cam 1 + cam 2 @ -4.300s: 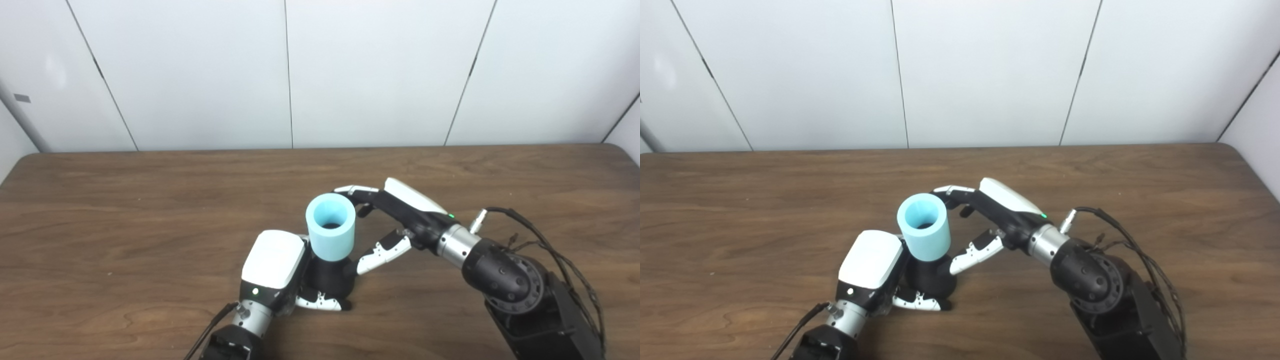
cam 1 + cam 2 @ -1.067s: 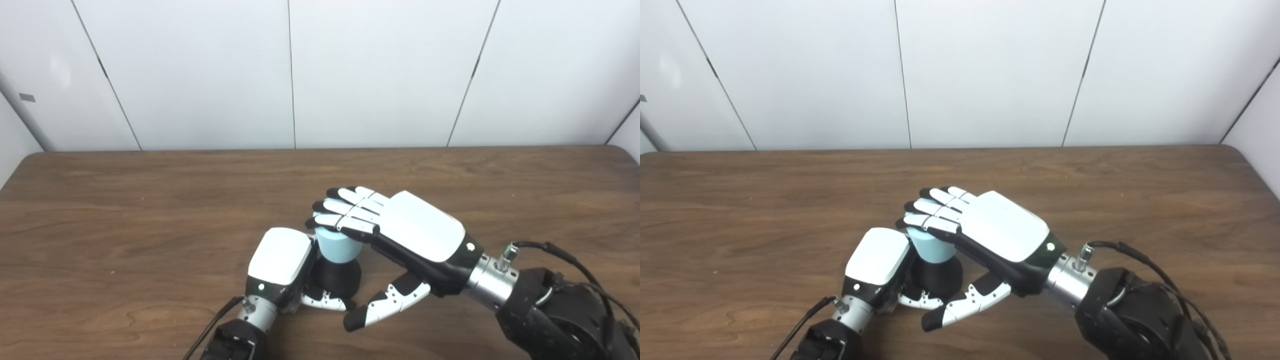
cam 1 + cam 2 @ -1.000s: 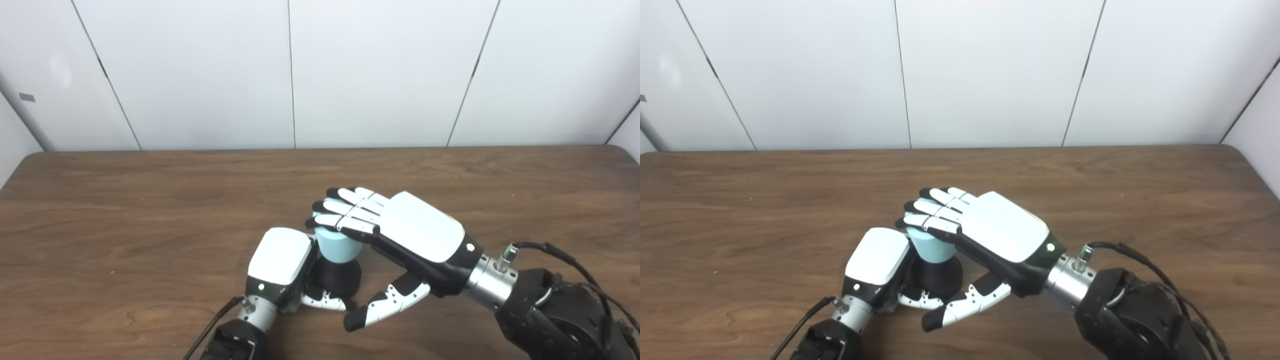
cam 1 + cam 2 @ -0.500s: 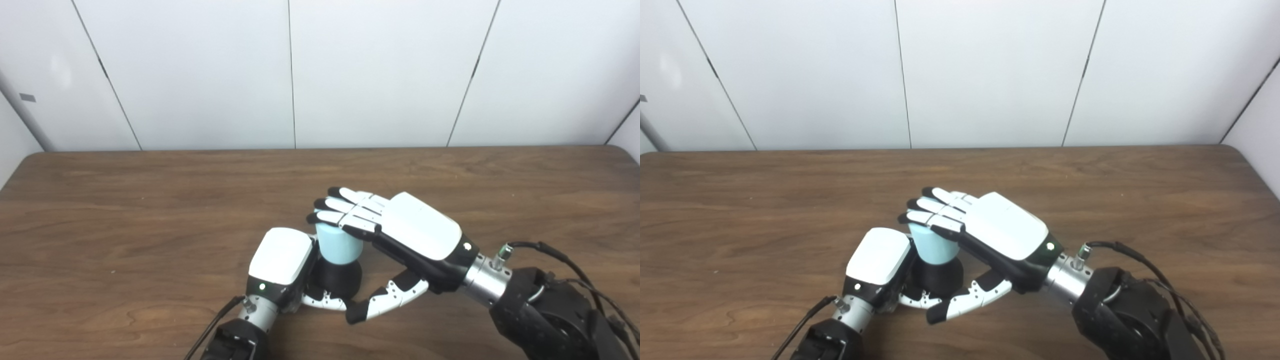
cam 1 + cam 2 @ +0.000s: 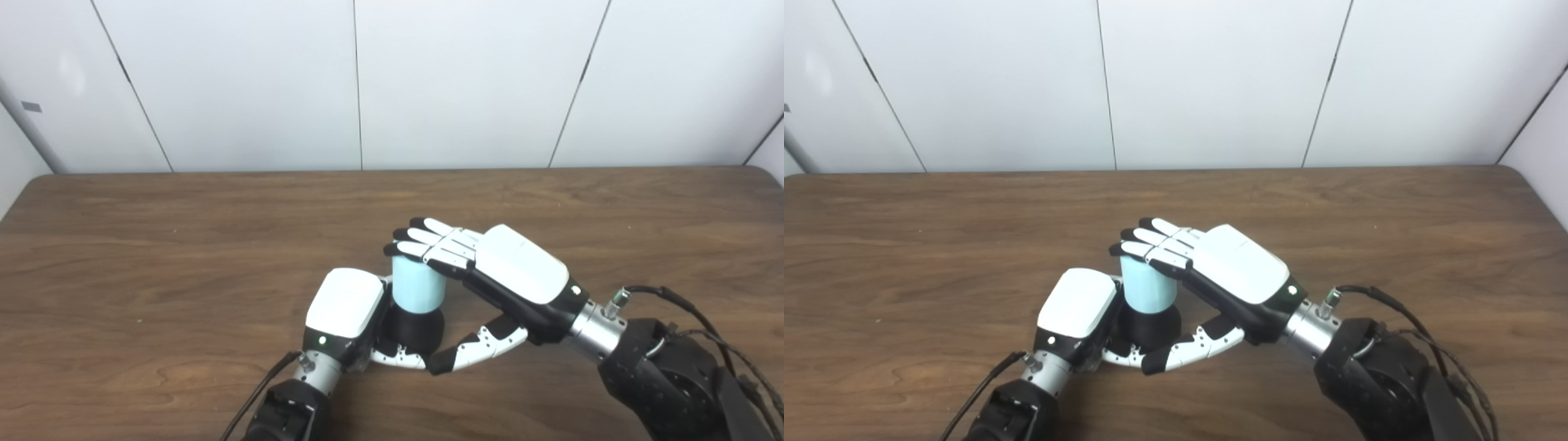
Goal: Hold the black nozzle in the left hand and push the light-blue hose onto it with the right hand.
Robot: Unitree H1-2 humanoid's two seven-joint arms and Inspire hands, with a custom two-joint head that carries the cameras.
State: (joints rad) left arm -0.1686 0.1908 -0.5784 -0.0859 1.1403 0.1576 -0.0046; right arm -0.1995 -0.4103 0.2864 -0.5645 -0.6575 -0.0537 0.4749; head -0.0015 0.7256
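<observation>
The black nozzle (image 5: 418, 331) stands upright on the wooden table (image 5: 153, 245), and my left hand (image 5: 346, 312) is shut on its base from the left. The light-blue hose (image 5: 416, 288), a short thick tube, sits upright on top of the nozzle. My right hand (image 5: 490, 269) is open, palm down. Its flat fingers (image 5: 429, 245) lie over the hose's top end and hide the opening. The right thumb (image 5: 474, 350) reaches along the table toward the nozzle's front.
White wall panels (image 5: 367, 86) rise behind the table's far edge. The right forearm, with its cables (image 5: 686, 306), fills the lower right corner.
The right hand's flat fingers stay over the hose top, and its thumb has swung left, close to the nozzle's front. The camera has tilted slightly. The left hand keeps its hold.
</observation>
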